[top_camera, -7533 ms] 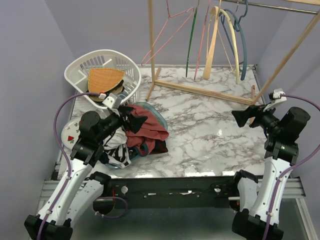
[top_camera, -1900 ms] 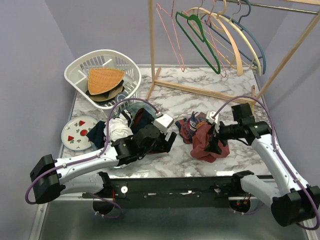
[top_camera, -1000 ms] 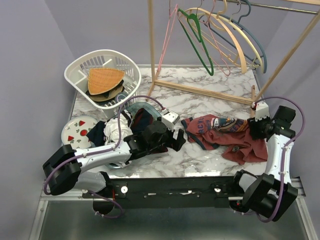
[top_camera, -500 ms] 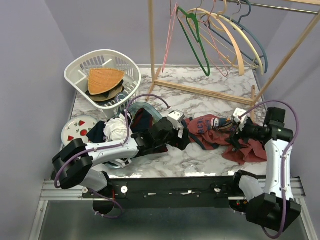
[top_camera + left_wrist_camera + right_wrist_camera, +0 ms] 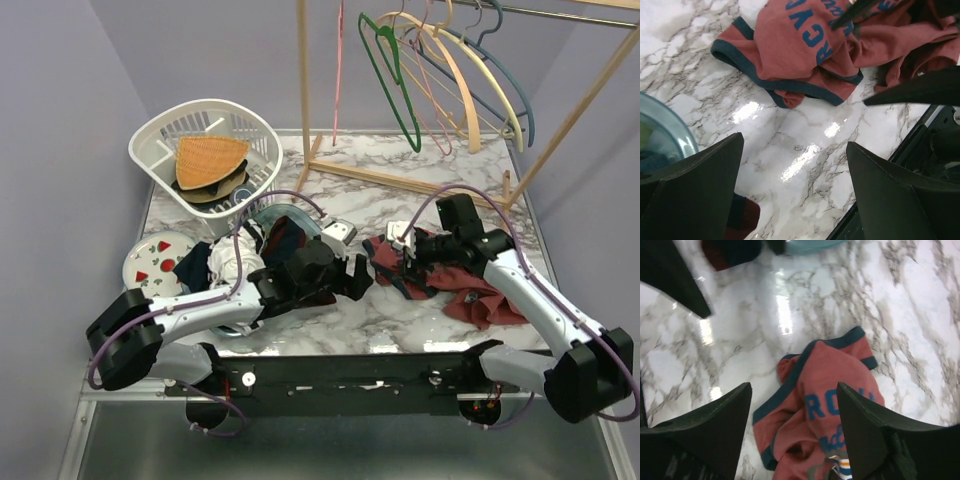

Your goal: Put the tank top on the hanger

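White marble-patterned tabletop [image 5: 365, 205], glossy and veined with grey, runs between lilac walls. Half a second back the right arm was drawn in toward the right edge, its gripper over the middle of the shirt. Now the right gripper [image 5: 405, 250] has swung left to the garment's left end. The tank top [image 5: 480, 300], spread a second ago with its chest lettering readable, lies much as it was. The left gripper [image 5: 357, 275] has barely shifted and sits low over the marble, just left of the cloth.

In the left wrist view its black wedge fingers [image 5: 695, 195] stand wide apart with nothing between them. The tank top [image 5: 800, 55] lies ahead of the tips, apart from them. In the right wrist view the fingers [image 5: 705, 430] are likewise spread wide, and the crumpled shirt end [image 5: 825, 410] lies on the table below the gap, not pinched.

The fabric is soft, folded maroon with navy binding and navy block letters. A curved teal glass bowl [image 5: 670, 122] sits near the left finger. Farther back stands a white slotted basket [image 5: 160, 150]. On the wooden rack [image 5: 302, 90] at the far edge hangs the hanger [image 5: 526, 105], slate-blue, smooth and curved, alongside a thin green hanger [image 5: 390, 85].
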Robot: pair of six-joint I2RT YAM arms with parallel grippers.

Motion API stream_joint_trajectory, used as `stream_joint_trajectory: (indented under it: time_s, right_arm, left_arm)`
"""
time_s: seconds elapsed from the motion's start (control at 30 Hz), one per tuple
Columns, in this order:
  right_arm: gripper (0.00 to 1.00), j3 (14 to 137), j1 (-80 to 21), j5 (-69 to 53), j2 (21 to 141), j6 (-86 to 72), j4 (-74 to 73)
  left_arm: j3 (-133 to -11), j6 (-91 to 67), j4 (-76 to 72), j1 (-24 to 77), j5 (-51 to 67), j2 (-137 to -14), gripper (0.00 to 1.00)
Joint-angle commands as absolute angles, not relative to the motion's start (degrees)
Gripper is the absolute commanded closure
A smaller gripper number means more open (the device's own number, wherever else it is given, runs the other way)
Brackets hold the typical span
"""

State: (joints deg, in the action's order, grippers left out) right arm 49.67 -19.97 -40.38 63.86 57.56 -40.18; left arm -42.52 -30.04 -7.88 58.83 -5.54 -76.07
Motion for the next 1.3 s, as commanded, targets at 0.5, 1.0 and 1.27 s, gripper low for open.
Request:
stream_joint_trajectory:
  time_s: [0.5, 1.0, 1.27]
  right_arm:
    - [0.30, 67.3, -33.7, -8.8, 97.1, 32.3, -24.3]
    - [0.83, 70.4, -34.7, -8.9, 105.7, 31.6, -28.8]
    - [0.99, 64.6, -34.7, -21.8, 92.2, 36.1, -36.7]
  left_arm:
    - [-33.9, -29.2, 6.5, 57.9, -23.0, -50.1, 0.06]
    - [-30.5, -29.5, 2.1, 57.8, -19.5, -47.0, 0.06]
    - [-28.7, -28.8, -1.7, 57.8, -15.0, -45.0, 0.06]
